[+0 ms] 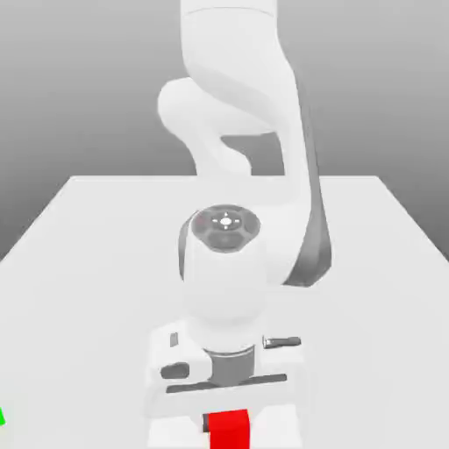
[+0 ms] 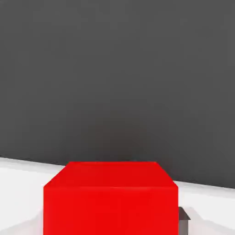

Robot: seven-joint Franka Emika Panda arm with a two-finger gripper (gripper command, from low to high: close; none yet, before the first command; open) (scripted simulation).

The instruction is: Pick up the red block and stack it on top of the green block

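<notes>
One red block point(image 1: 230, 433) is at six o'clock in the exterior view, clamped in the one hand point(image 1: 228, 424). One green block point(image 1: 2, 416), only partly visible, is near eight o'clock there, on the white worktop point(image 1: 88, 307), well apart from the red block.

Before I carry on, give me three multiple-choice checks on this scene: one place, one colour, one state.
1. Where is the green block in the exterior view?
A) right edge
B) left edge
C) centre

2. What colour is the block at the gripper?
A) red
B) blue
C) yellow

3. How does the stack stand?
A) complete
B) not yet made

1: B, the green block shows at that edge.
2: A, the red block is at the gripper.
3: B, the blocks are well apart.
</notes>
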